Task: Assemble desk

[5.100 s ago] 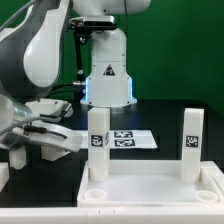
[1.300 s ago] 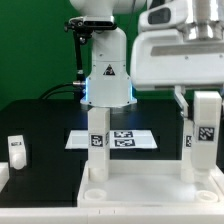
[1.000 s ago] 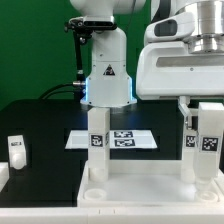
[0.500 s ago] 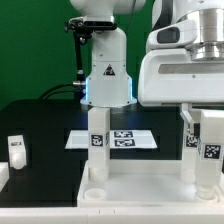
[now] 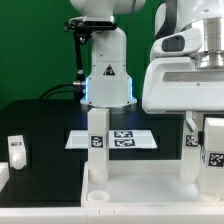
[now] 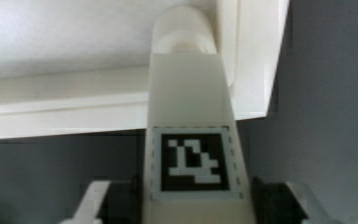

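You are looking at a desk roughly half built. The tabletop panel (image 5: 145,196) is lying flat on the dark bench (image 5: 45,120) near the camera. Two legs are already standing upright in it: one far leg (image 5: 97,150) at the exterior view's left and a second far leg (image 5: 190,143) at its right, partly behind the arm. How firmly they are seated is not showing. The jaws are closed on a third leg (image 5: 213,150), holding it upright just beside the second far leg, over the panel's end at the exterior view's right. The wrist view is showing this held leg (image 6: 194,120) pinched on both flanks at the level of its tag, pointing down toward the panel's edge. Its foot is probably down in the panel's near right socket; the contact itself is hidden, so I am not calling it seated. A fourth leg (image 5: 15,152) is waiting on the bench at the exterior view's left, well apart from the panel. The marker board (image 5: 140,140) is lying behind the panel. Remaining, as I am judging it: seating the held leg, then fetching and fitting the last one.
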`<state>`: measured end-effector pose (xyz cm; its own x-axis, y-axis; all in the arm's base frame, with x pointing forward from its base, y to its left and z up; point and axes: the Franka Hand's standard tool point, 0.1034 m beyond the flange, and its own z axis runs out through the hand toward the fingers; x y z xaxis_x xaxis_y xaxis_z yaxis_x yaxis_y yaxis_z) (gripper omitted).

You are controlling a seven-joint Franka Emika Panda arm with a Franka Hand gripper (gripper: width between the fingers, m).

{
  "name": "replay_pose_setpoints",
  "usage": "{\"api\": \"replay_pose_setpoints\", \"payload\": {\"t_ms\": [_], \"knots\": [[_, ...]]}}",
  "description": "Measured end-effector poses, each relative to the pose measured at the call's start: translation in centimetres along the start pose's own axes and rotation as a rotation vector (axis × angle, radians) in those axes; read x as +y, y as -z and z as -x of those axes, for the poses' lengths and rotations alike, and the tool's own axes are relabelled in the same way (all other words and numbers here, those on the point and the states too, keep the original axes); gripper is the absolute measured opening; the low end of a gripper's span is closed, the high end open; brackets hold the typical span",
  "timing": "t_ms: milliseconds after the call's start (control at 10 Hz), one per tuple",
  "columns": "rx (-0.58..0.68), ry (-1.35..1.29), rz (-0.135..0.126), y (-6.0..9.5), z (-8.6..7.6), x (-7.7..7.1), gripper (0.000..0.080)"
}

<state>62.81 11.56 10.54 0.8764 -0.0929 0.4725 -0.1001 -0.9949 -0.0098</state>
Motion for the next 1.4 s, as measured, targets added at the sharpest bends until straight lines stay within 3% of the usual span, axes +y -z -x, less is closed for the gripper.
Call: {"api": "replay_pose_setpoints", "payload": {"t_ms": [400,600,700,900,1200,1400], "knots": [[0.006,0.0,-0.001,0.0,0.0,-0.1,0.0285],[0.0,0.001,0.0,0.0,0.1,0.0,0.0572],[-0.027,0.006,0.003,0.2,-0.2,0.1,0.0634],[-0.062,-0.01,-0.003,1.4,-2.2,0.3,0.0645],[-0.27,-0.037,0.027,1.3,-4.3,1.4,0.0649],[-0.379,-0.063,0.047,1.0,-3.3,1.0,0.0649]]}}
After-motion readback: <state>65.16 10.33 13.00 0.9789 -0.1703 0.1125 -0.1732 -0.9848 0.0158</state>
